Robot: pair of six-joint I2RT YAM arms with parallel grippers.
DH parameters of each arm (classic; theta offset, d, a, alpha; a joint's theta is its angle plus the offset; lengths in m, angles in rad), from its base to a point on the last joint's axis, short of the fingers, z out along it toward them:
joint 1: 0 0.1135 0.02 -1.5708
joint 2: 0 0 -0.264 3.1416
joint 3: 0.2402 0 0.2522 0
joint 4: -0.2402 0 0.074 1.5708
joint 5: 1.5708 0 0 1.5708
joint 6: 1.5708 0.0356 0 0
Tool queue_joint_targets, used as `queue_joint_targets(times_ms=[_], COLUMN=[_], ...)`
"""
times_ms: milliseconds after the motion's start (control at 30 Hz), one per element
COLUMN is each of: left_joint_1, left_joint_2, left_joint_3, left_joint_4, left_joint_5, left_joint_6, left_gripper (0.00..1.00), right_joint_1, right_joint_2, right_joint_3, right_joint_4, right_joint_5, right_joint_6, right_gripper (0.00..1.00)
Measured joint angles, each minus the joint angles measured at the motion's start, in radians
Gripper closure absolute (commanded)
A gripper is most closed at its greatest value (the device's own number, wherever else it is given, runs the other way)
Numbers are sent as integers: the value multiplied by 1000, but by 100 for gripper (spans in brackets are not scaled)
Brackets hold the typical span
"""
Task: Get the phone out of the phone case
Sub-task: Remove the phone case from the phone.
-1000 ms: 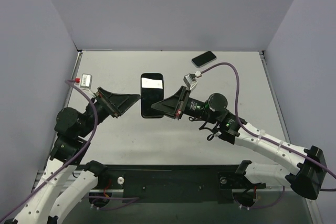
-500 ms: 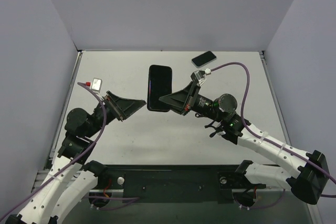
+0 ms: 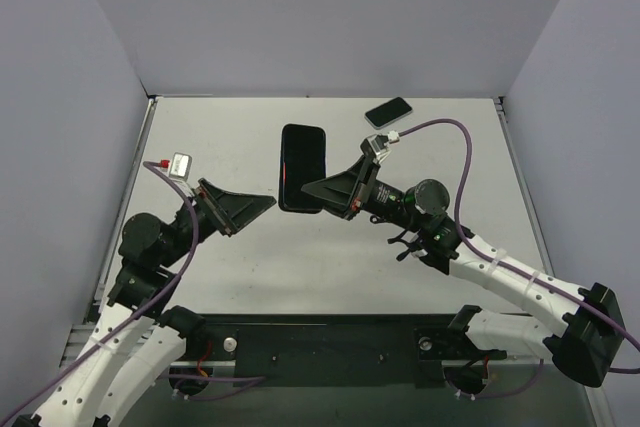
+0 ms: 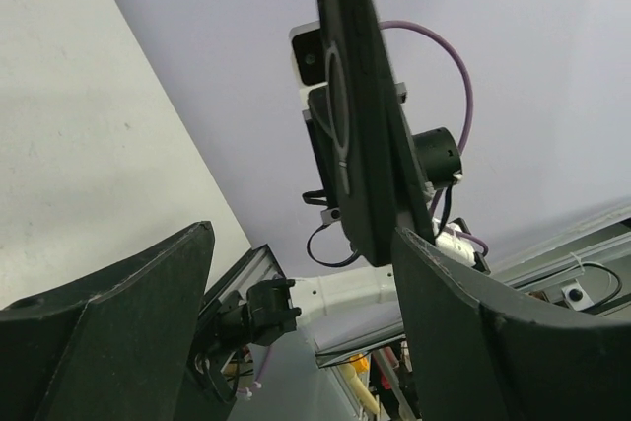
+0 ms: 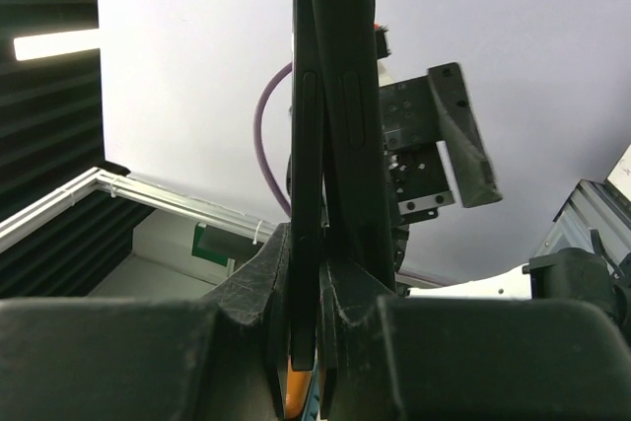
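Note:
The black phone in its case [image 3: 303,167] is held up above the table, screen toward the top camera. My right gripper [image 3: 312,190] is shut on its lower right edge. In the right wrist view the phone in its case [image 5: 335,96] stands edge-on as two dark slabs pinched between my fingers [image 5: 320,283]. My left gripper [image 3: 262,204] is open and empty, just left of and below the phone, not touching it. In the left wrist view the phone [image 4: 360,125] rises beyond my right-hand finger [image 4: 513,332], and the gripper [image 4: 306,342] holds nothing.
A second dark phone [image 3: 388,112] lies flat on the grey table [image 3: 230,137] at the far right. Grey walls close the table on the left, back and right. A purple cable [image 3: 455,162] arcs over the right arm.
My right gripper has lifted the phone and carried it up and a little to the right. My left arm has come down a little.

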Motion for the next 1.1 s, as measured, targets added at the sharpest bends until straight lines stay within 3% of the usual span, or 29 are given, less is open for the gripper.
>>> queue_joint_targets(times_ms=[200,400,733,1033,1100], left_joint_1=[0,-2,-33,-63,-64], left_joint_2=[-39,3,43,85,94], left_joint_3=[2,1,-6,-6,-2], left_joint_4=[-2,31,101,79,63], left_joint_5=[-11,3,8,5,4], left_joint_6=[0,-16,-45,-26,-17], left_gripper=[18,29,29,48,58], right_joint_1=[0,2,9,20,21], right_joint_2=[3,5,23,29,29], right_joint_3=[-8,-8,-9,-9,-9], right_joint_4=[-5,-3,20,34,34], right_joint_5=[0,1,5,10,10], right_joint_6=[-1,-1,3,3,3], right_gripper=[100,100,100,100,100])
